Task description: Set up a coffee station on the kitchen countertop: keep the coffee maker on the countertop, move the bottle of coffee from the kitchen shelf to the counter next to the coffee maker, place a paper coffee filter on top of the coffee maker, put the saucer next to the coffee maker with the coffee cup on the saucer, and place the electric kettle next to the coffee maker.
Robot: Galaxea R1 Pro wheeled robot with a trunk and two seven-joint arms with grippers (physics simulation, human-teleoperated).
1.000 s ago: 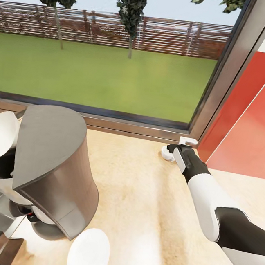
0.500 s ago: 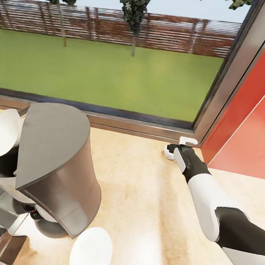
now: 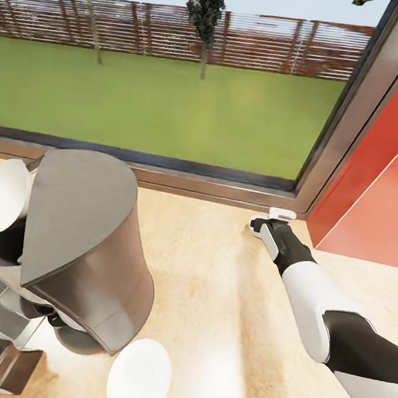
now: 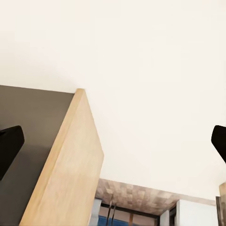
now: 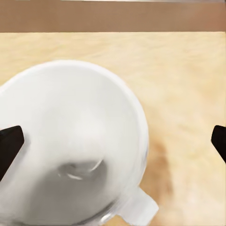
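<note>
From my head camera, my right gripper (image 3: 269,222) reaches to the back of the countertop (image 3: 212,299) by the window frame, over the small white coffee cup (image 3: 255,231), well apart from the coffee maker (image 3: 84,254) and the saucer (image 3: 140,374) at the near edge. In my right wrist camera the fingers (image 5: 10,146) stand wide, the left one over the cup's left part and the right one over bare counter to the right of it, open and not touching it. It looks light, rigid, glossy and breakable, so I judge a gentle pinch across the rim or wall safer than the small handle (image 5: 139,207).
</note>
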